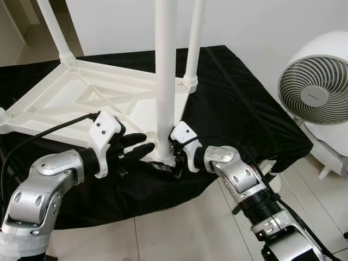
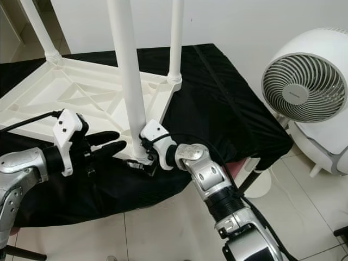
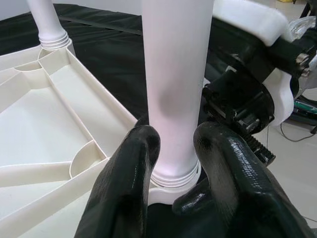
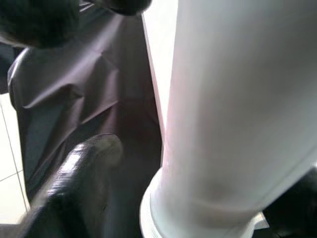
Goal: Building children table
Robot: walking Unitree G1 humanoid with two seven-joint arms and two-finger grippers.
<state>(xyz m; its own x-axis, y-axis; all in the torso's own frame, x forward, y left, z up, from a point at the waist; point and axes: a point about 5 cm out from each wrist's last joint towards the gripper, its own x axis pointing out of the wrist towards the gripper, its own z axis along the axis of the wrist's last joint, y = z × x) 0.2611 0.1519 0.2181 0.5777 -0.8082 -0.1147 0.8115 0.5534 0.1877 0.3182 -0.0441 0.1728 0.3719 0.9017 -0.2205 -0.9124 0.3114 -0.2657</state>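
A white children's table (image 1: pixel 65 98) lies upside down on a black cloth (image 1: pixel 239 103), with its legs pointing up. The near corner leg (image 1: pixel 165 81) stands in its socket at the front edge. My left gripper (image 1: pixel 148 142) is open just left of that leg's base, its fingertips (image 3: pixel 129 188) almost at the collar. From the right, my right gripper (image 1: pixel 166 163) reaches the same base. Its fingers straddle the leg (image 4: pixel 237 99), and a gap shows between one finger (image 4: pixel 84 173) and the leg.
Two more legs (image 1: pixel 194 38) (image 1: pixel 54 27) rise from the far corners. A white fan (image 1: pixel 315 92) stands on the tiled floor to the right, close to the cloth's edge. The cloth hangs over the front edge, below both grippers.
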